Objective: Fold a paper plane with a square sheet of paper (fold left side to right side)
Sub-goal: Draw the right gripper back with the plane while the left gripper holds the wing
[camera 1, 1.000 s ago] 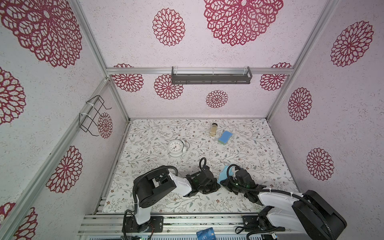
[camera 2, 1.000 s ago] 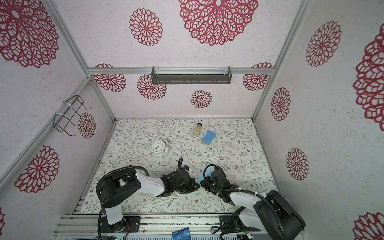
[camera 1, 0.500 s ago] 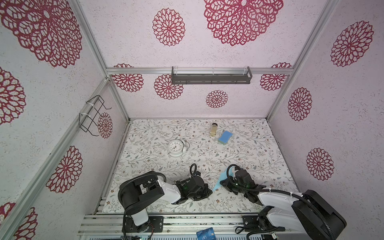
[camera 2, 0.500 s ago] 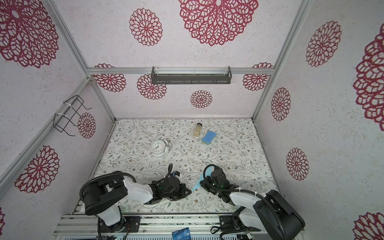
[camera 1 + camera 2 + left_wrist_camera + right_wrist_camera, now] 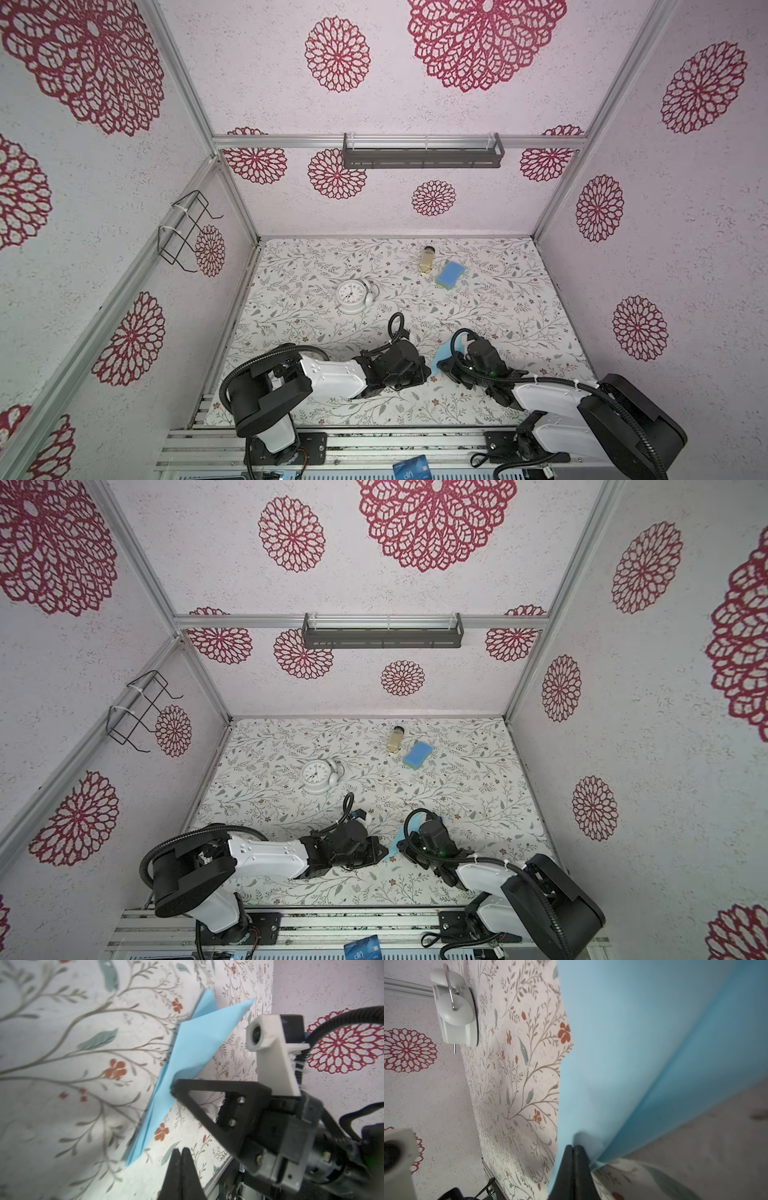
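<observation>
The square sheet of paper is folded into a light blue paper plane, lying near the table's front between the two arms. In the left wrist view the paper plane has one wing lifted off the table. My right gripper is shut. Its tips press against the plane's body beside that raised wing, with no paper seen in the seam. My left gripper is shut and holds nothing, a short way off the plane's pointed nose.
A white clock lies left of centre. A blue sponge and a small bottle sit towards the back. A dark blue card rests on the front rail. Walls close in the table on three sides.
My left arm pulled back to the left, then came right again, close to the plane's nose. More of the paper now shows beside the right gripper, which has stayed in place.
</observation>
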`<state>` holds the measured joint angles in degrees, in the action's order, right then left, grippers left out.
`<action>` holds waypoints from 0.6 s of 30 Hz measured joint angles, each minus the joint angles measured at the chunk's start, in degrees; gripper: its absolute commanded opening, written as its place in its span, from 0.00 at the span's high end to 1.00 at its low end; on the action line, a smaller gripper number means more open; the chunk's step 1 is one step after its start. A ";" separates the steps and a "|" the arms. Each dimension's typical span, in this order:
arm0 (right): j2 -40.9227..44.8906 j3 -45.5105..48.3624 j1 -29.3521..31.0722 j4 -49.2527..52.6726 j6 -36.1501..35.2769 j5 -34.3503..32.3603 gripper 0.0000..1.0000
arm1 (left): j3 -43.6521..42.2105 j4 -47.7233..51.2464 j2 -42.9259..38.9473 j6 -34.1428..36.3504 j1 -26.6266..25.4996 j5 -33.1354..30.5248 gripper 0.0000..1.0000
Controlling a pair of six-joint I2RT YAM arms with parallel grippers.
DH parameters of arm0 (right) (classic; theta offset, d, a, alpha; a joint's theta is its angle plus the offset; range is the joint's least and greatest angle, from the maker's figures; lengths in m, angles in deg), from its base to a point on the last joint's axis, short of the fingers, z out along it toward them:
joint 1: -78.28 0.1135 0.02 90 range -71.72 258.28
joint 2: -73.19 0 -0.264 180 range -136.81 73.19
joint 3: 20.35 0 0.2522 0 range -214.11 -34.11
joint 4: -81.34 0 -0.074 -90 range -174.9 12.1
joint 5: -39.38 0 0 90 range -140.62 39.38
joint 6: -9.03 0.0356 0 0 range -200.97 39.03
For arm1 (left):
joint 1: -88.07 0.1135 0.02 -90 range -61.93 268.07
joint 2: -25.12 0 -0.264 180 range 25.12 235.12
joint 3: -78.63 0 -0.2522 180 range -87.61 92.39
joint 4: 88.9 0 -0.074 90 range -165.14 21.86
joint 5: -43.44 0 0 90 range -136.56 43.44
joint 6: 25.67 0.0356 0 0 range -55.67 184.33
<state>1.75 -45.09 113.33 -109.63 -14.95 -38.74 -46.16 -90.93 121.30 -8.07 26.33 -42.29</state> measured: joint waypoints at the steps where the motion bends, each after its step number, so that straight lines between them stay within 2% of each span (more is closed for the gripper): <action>1: -0.02 0.00 0.07 -0.07 0.02 0.00 1.00 | 1.03 -0.15 1.11 0.39 0.07 0.20 1.00; 6: -0.02 0.00 0.13 -0.07 0.02 -0.09 1.00 | 3.32 -0.28 5.81 1.29 0.57 1.16 1.00; 18: 0.00 0.00 0.20 -0.09 0.04 -0.28 1.00 | 3.30 -0.70 8.98 1.38 1.79 2.05 1.00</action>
<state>1.75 -45.09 113.52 -109.72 -14.91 -39.03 -42.86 -91.63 130.28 -6.69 28.13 -40.23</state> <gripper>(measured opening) 0.050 0.040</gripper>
